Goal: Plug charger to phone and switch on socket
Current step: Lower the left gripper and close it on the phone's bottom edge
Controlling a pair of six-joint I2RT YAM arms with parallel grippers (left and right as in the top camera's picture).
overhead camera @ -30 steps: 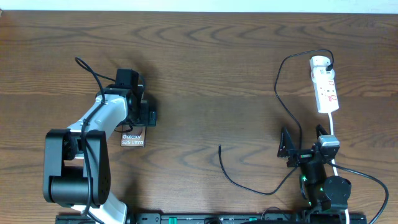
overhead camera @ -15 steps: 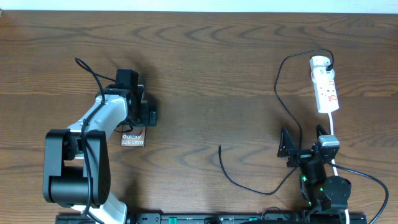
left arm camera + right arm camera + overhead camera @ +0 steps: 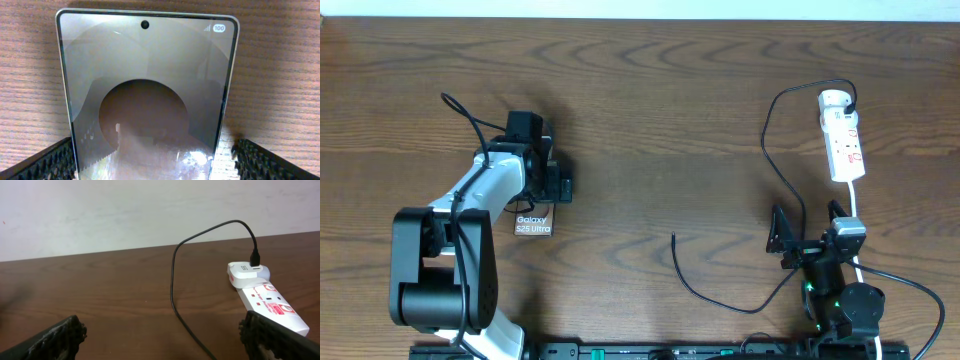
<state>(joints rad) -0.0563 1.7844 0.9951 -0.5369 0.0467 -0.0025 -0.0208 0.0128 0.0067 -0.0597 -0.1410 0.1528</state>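
The phone (image 3: 533,225) lies flat on the table at the left, its "Galaxy" lettering showing. In the left wrist view the phone (image 3: 145,90) fills the frame, face up. My left gripper (image 3: 542,195) (image 3: 155,162) is open and straddles its middle, with a small gap at the right finger. The socket (image 3: 843,135) (image 3: 267,305) lies at the far right. The charger (image 3: 770,150) is plugged into its far end through a white adapter (image 3: 247,274). The cable's free tip (image 3: 673,237) lies mid-table. My right gripper (image 3: 807,225) (image 3: 162,345) is open, with the cable (image 3: 175,290) running between its fingers.
The socket's white cord (image 3: 857,215) runs down beside the right arm. A thick black robot cable (image 3: 470,120) arcs over the left arm. The table's far edge meets a white wall (image 3: 150,210).
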